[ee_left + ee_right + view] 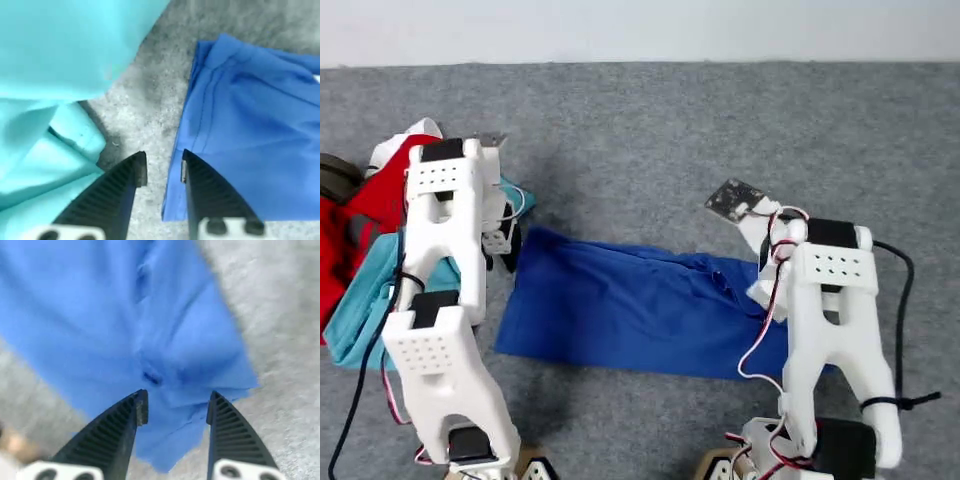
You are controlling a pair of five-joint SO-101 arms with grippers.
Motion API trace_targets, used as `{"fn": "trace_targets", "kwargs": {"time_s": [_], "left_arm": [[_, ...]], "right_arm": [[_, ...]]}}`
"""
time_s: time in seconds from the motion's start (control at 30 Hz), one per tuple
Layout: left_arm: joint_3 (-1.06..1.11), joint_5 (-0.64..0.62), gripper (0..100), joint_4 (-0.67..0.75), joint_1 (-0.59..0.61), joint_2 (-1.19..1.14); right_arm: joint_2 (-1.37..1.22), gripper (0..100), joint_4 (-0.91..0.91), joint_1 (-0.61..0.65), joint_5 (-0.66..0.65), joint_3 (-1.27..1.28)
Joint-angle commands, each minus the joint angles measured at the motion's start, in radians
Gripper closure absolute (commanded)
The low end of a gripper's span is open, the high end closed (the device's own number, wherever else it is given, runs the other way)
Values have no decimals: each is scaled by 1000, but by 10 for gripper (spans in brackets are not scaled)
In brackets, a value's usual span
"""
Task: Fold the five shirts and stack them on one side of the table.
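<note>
A blue shirt (630, 310) is lying across the middle of the grey table (720, 130), spread out as a long band with its edges roughly straight. Nothing is being gripped by either arm.

The left gripper (163, 167) is being held low over the bare table at the blue shirt's left end. Its jaws are parted by a narrow gap, and one fingertip (187, 170) is poised right at the hem, with no cloth being pinched between the jaws. In the left wrist view the blue shirt's stitched edge (250, 125) is being seen on one side of the jaws and a teal shirt (50, 75) on the other, with a strip of grey table between the two garments.

The right gripper (177, 406) is being held above the blue shirt's right end, with its jaws set wide apart. Wrinkled blue cloth (125, 315) is being framed between them and is not being touched.

At the table's left side the teal shirt (365, 300) is lying loosely crumpled, partly covered by the left arm. A red shirt (375, 205) is bunched just beside it, and what may be a white garment (395, 145) is being glimpsed behind the red one, though too little of it is exposed to be sure.
</note>
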State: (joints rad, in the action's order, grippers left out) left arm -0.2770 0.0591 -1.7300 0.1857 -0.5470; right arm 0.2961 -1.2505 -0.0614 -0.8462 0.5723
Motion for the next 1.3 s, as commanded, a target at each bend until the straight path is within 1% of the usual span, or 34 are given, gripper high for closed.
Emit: {"fn": "trace_targets", "kwargs": {"time_s": [0.0,0.1,0.2,0.33,0.43,0.53,0.63,0.77,0.9,1.1,1.27], "left_arm": [[36,5,877,-21,-49,49],[42,6,877,-21,-63,28],[45,6,877,-21,-55,11],[45,6,877,-21,-63,12],[45,11,877,-21,-57,8],[45,11,877,-20,-60,8],[45,8,877,-8,-63,8],[47,6,877,-8,-63,6],[47,6,876,-8,-63,6],[47,18,874,-3,-83,5],[65,43,873,77,-107,-58]], "right_arm": [[-10,794,266,67,193,49],[-105,794,437,151,319,80],[-234,794,526,199,379,55],[-381,794,522,229,388,-20],[-447,794,487,259,387,-44],[-483,794,479,289,385,-44],[-483,794,479,286,384,-48],[-386,794,384,288,384,-49],[-176,794,245,285,384,-49],[127,793,12,285,292,-48],[311,793,-101,285,292,-48]]}}
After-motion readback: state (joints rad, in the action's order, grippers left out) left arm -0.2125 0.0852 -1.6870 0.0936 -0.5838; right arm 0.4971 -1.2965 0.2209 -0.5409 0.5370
